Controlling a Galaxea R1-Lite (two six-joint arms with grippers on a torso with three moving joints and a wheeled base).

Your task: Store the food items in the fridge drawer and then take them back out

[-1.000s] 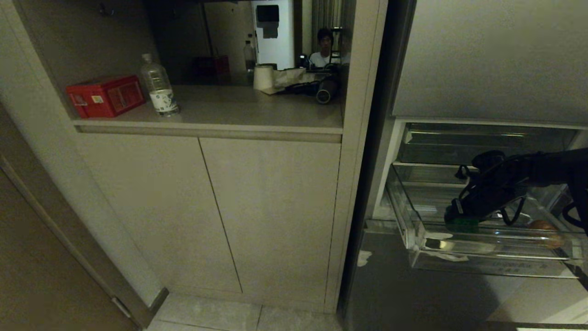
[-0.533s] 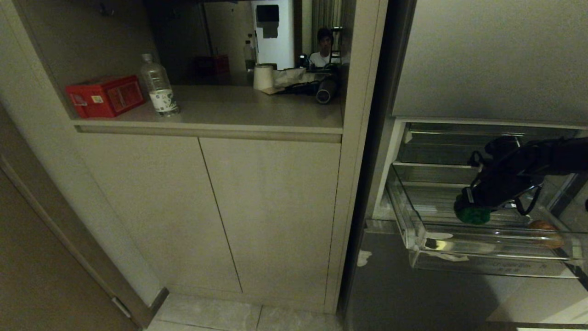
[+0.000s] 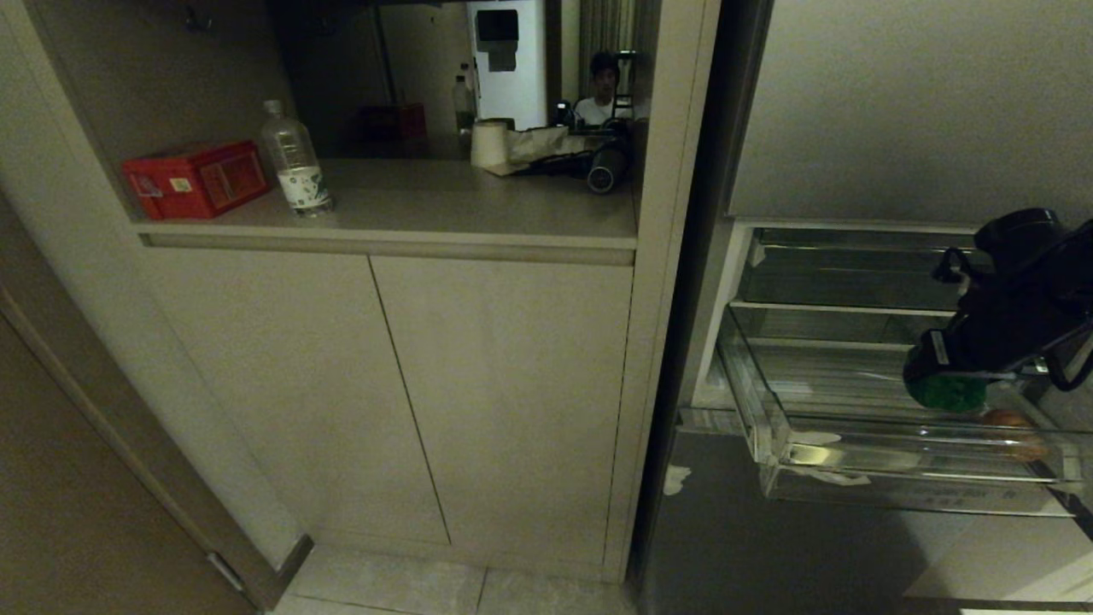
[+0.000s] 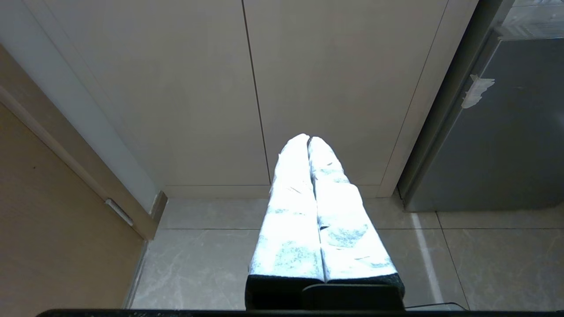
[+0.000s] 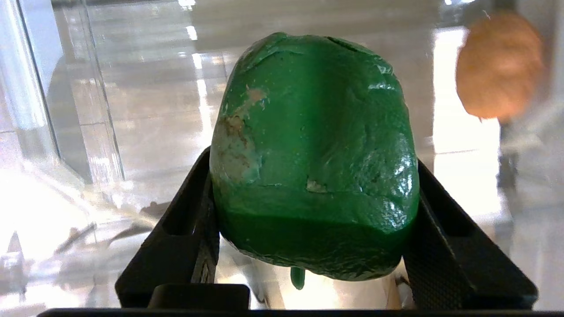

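A dark glossy green, lumpy food item [image 3: 948, 395] [image 5: 315, 154] hangs above the open fridge drawer [image 3: 905, 465], and my right gripper [image 3: 943, 383] [image 5: 315, 180] is shut on it, one black finger on each side. The round orange-brown food item [image 3: 1008, 420] [image 5: 500, 66] lies on the drawer's floor near its right end, apart from the gripper. My left gripper [image 4: 308, 141] is parked low over the tiled floor in front of the cabinet doors, its white-wrapped fingers shut with nothing between them.
A shallower clear tray [image 3: 854, 265] sits above the drawer under the grey fridge door. Left of the fridge, a counter niche holds a red box [image 3: 196, 178], a water bottle [image 3: 295, 160] and a paper roll [image 3: 489, 143]. A person [image 3: 602, 90] shows behind it.
My right gripper has risen out of the drawer and moved to the right, carrying the green food item up with it. The orange-brown item and the left arm have not moved.
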